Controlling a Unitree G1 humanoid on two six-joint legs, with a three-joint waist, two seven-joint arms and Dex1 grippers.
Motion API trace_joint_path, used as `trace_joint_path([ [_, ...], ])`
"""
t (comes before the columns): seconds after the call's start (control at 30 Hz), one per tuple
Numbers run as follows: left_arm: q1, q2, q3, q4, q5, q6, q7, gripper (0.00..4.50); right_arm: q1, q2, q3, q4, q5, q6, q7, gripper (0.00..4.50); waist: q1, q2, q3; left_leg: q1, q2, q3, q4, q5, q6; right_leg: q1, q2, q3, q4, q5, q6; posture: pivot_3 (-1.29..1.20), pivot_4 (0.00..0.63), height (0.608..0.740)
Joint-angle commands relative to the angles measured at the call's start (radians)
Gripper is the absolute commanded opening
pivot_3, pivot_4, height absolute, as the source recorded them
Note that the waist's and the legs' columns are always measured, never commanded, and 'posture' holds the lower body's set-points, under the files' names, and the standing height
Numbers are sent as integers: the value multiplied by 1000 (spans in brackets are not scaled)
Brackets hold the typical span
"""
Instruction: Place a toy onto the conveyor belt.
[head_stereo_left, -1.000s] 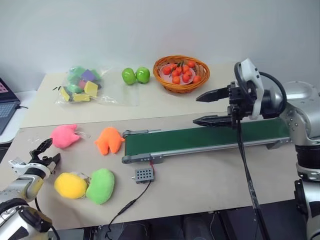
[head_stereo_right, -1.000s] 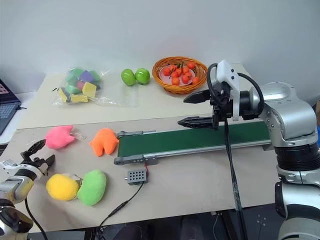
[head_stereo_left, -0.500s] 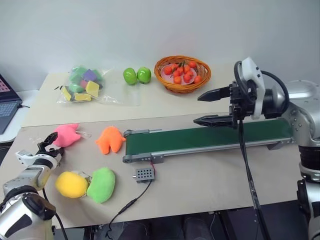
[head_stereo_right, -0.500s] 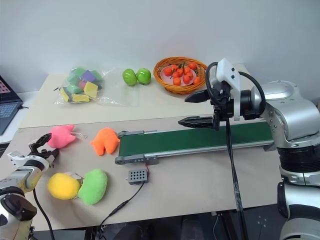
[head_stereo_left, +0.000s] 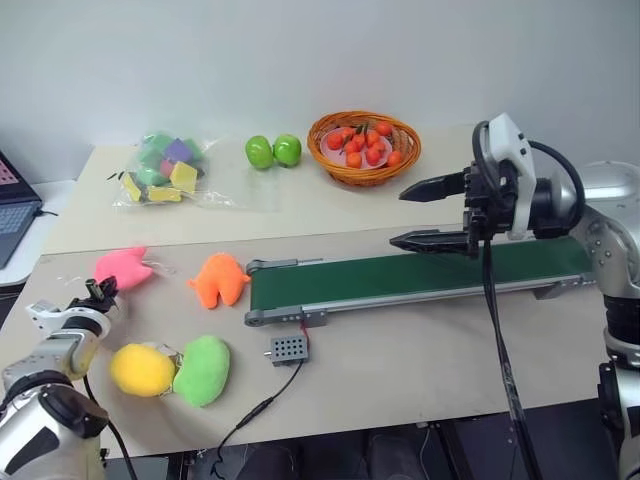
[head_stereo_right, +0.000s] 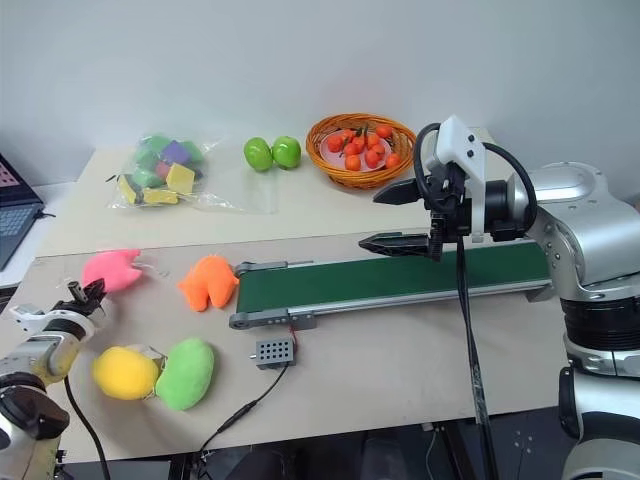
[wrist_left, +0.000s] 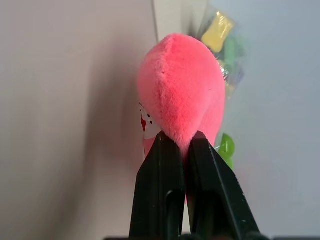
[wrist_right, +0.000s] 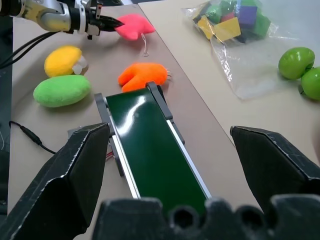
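The left hand (wrist_left: 182, 145) is clenched on a lobe of the pink toy (head_stereo_left: 122, 267) near the desk's (head_stereo_left: 400, 360) left edge. The right hand (head_stereo_left: 430, 212) hangs released above the belt (head_stereo_left: 400, 275).

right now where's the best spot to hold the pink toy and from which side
By the pinched lobe nearest the robot's left: the left gripper, coming in level along the table, is shut on that narrow ridge of the pink toy. The plush squashes there; the rounded body looks too wide.
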Motion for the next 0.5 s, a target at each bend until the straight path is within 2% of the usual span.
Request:
trace_joint_path([
  [0.03,-41,56,-3,-77,-15,39,-38,38,-14,8,-22,-8,14,-20,-1,4500,0,0,0,0,0,0,0,0,0,0,0,0,0,0,0,0,150,740],
  [0.13,-58,66,-51,-179,-1,96,-77,38,-17,15,-18,-1,11,-26,1,4500,0,0,0,0,0,0,0,0,0,0,0,0,0,0,0,0,150,740],
  [0.27,-28,36,-240,-497,86,116,-105,38,-17,26,-16,5,4,-35,1,4500,1,0,0,-1,0,0,0,0,0,0,0,0,0,0,0,0,150,740],
  [0.5,-4,59,-510,-935,274,-62,-180,38,-11,52,-8,20,-6,-60,-5,4500,1,0,0,-1,0,0,0,0,0,0,0,0,-1,0,0,0,150,740],
])
